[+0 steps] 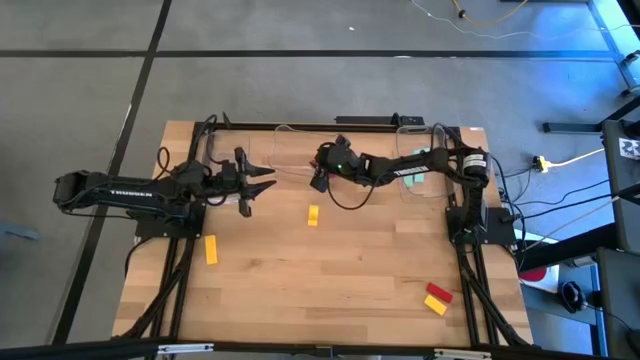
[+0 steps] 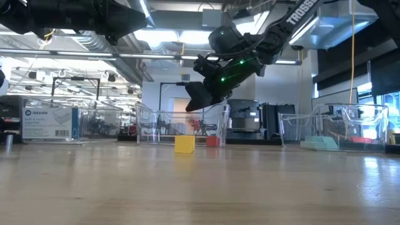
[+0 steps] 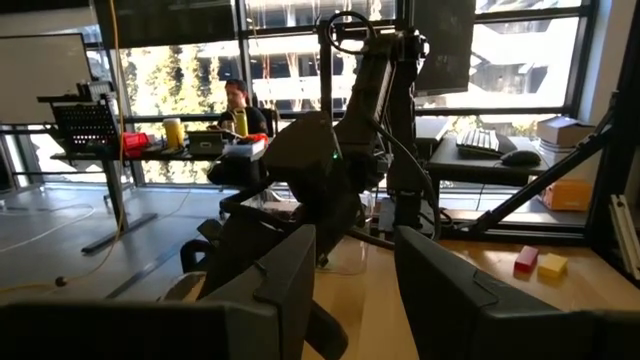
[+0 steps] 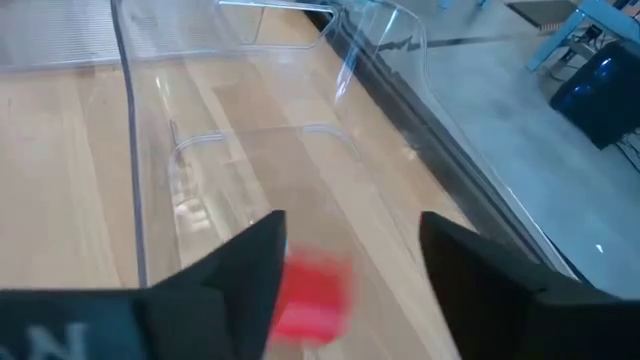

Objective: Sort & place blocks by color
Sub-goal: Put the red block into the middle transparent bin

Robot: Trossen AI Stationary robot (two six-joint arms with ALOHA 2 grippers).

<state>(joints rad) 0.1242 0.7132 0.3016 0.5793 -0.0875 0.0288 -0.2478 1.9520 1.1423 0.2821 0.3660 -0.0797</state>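
Note:
My right gripper [image 1: 321,176] [image 4: 352,250] is open and hangs above the middle clear bin [image 4: 130,150] at the table's far edge. A red block [image 4: 312,295], blurred, shows below the gap, close to one finger; I cannot tell whether it touches. In the low view a red block [image 2: 212,141] lies low in that bin under the gripper [image 2: 194,103]. My left gripper [image 1: 258,185] [image 3: 355,290] is open, off the table, left of the bin. Yellow blocks lie flat on the table [image 1: 313,215] [image 1: 211,250] [image 1: 436,305], a red one [image 1: 438,292] beside the last. Teal blocks [image 1: 415,178] lie in the right bin.
Three clear bins stand along the far edge: left [image 1: 225,150], middle [image 1: 300,135] and right [image 1: 435,150]. The yellow block [image 2: 184,144] sits on open table in front of the middle bin. Bare wood fills the table's middle and near part. A person sits at a desk [image 3: 238,100] in the room beyond.

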